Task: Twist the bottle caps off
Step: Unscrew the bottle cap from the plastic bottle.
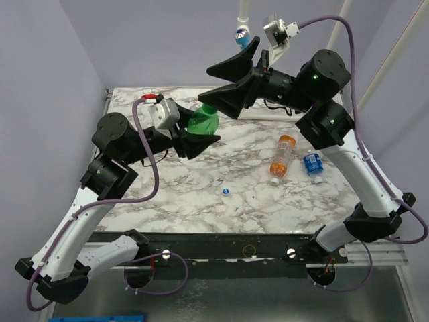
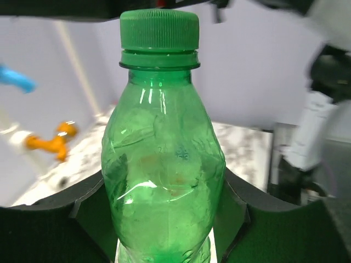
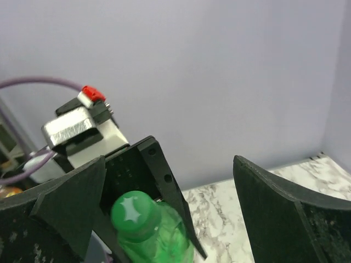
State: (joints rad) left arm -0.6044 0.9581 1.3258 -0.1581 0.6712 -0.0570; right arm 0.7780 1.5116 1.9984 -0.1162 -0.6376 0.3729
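Hold: left pincer point(image 2: 164, 216) pinching green plastic bottle point(image 2: 163, 164); right pincer point(image 3: 169, 164) spread, green ribbed screw cap point(image 3: 134, 212) off-centre in its gap; centre first, then clamp squarely, twist.

Marble-patterned table point(image 1: 167, 194) with orange bottle point(image 1: 282, 155), blue-label bottle point(image 1: 313, 166) and small loose cap point(image 1: 226, 191) nearer the front

Three bottles show in the top view: one green bottle point(image 1: 203, 122) at upper centre, one orange bottle point(image 1: 283, 155) and one blue-labelled bottle point(image 1: 313, 166) right of centre. Two caps are sure: one green cap point(image 2: 159, 30) on the green bottle, one whitish-blue cap point(image 1: 226, 191) near mid-frame. The left wrist view's left side holds two pipe fittings, one blue fitting point(image 2: 15, 79), one orange fitting point(image 2: 52, 143).
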